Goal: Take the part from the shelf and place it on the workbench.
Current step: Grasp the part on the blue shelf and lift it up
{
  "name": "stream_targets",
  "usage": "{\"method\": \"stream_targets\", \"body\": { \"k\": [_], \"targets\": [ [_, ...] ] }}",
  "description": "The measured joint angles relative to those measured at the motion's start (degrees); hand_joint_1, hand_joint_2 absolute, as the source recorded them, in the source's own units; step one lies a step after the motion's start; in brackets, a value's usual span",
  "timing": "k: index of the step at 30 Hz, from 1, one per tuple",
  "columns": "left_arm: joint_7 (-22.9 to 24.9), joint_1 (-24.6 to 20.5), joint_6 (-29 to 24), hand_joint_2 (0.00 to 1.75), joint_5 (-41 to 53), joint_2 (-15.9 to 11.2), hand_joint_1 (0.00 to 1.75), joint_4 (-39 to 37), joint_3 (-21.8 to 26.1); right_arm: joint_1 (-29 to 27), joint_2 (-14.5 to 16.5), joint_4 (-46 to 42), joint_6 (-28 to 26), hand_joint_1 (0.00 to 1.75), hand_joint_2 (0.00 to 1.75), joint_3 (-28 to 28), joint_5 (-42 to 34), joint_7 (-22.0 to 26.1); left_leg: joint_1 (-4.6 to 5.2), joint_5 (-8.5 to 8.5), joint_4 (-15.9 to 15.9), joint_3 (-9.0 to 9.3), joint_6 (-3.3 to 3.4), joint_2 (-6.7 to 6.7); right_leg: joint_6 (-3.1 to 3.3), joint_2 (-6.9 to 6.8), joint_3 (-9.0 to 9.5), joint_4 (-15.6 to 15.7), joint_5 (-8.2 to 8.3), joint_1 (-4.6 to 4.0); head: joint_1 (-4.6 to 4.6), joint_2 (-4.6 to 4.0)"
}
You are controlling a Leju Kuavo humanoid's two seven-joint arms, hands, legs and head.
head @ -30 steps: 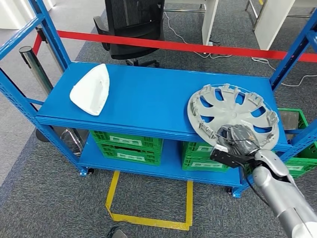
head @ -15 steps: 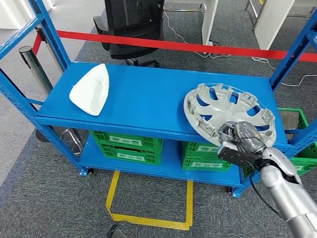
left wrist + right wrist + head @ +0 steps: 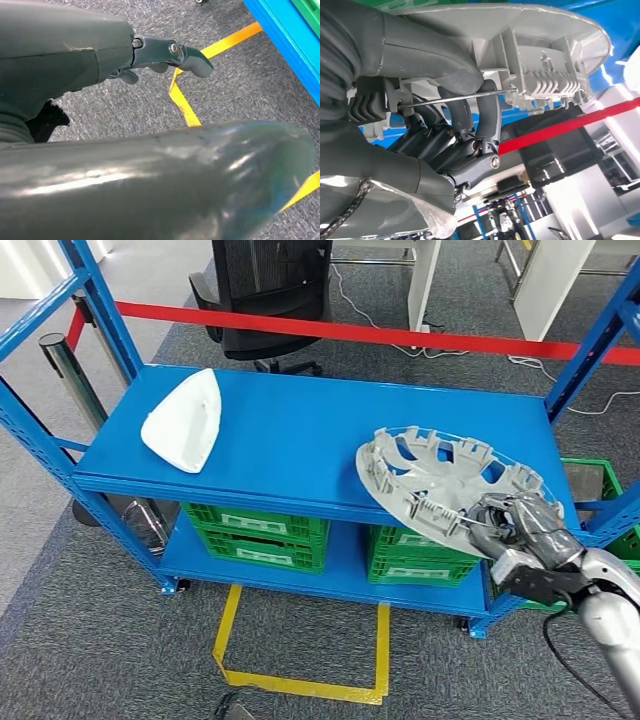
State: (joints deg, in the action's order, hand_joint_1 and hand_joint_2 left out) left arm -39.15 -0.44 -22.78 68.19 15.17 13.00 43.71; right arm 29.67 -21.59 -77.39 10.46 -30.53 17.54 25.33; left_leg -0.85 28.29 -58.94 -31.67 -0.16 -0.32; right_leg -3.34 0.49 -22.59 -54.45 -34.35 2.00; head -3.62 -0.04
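Grey hubcap (image 3: 434,480) tilted, ribbed underside up, near rim in right hand (image 3: 528,530) fingers' grip.

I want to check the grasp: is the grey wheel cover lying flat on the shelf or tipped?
Tipped. The right hand grips the wheel cover at its near rim, which overhangs the blue shelf edge.

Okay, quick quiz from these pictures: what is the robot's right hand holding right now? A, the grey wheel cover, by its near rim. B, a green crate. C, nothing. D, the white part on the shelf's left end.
A: the right hand grips the near rim of the grey wheel cover, tilted over the blue shelf; the right wrist view shows fingers wrapped around its rim.
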Motion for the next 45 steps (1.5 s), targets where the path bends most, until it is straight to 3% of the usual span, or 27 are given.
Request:
{"method": "stream_targets", "body": {
  "k": [11, 17, 30, 37, 45],
  "targets": [
    [-0.01, -0.02, -0.08, 0.0, 0.05, 0.02, 0.0, 0.0, 0.0, -1.7, -3.02, -4.21, 0.88, 1.75, 1.75, 1.16, -0.47, 0.15, 0.0, 0.0, 0.0, 0.0, 0.0, 0.0, 0.0, 0.0, 0.01, 0.0, 0.0, 0.0, 0.0, 0.0],
    [-0.07, -0.03, -0.54, 0.0, -0.04, 0.02, 0.0, 0.0, 0.0, -3.28, -5.89, -6.71, 4.17, 1.75, 1.75, 1.96, -3.85, 1.22, 0.0, 0.01, 0.0, -0.01, 0.01, -0.08, 0.0, -0.09, -0.17, 0.01, 0.0, 0.01, 0.01, 0.0],
    [-0.13, -0.03, -1.23, 0.0, -0.37, 0.02, 0.0, 0.0, 0.0, -11.09, -12.42, -18.64, 6.44, 1.75, 1.75, 10.12, -7.57, 2.95, 0.04, 0.01, 0.0, -0.02, 0.01, -0.08, 0.0, -0.09, -0.13, 0.02, 0.0, 0.01, 0.01, 0.0],
    [0.04, -0.05, -1.48, 0.0, -0.81, 0.05, 0.0, 0.0, 0.0, -17.28, -12.11, -26.64, 4.33, 1.75, 1.75, 10.25, -1.49, 4.76, 0.05, 0.01, 0.01, -0.04, 0.01, -0.1, 0.0, -0.09, 0.05, 0.01, -0.01, 0.0, 0.0, 0.0],
    [0.05, -0.07, -1.84, 0.0, -0.8, 0.11, 0.0, 0.0, 0.01, -19.66, -12.01, -33.48, 3.71, 1.75, 1.75, 8.74, -4.13, 5.4, 0.04, 0.03, 0.02, -0.03, 0.0, -0.11, 0.0, -0.15, -0.58, 0.02, -0.07, 0.02, 0.01, 0.0]
  ]
}}
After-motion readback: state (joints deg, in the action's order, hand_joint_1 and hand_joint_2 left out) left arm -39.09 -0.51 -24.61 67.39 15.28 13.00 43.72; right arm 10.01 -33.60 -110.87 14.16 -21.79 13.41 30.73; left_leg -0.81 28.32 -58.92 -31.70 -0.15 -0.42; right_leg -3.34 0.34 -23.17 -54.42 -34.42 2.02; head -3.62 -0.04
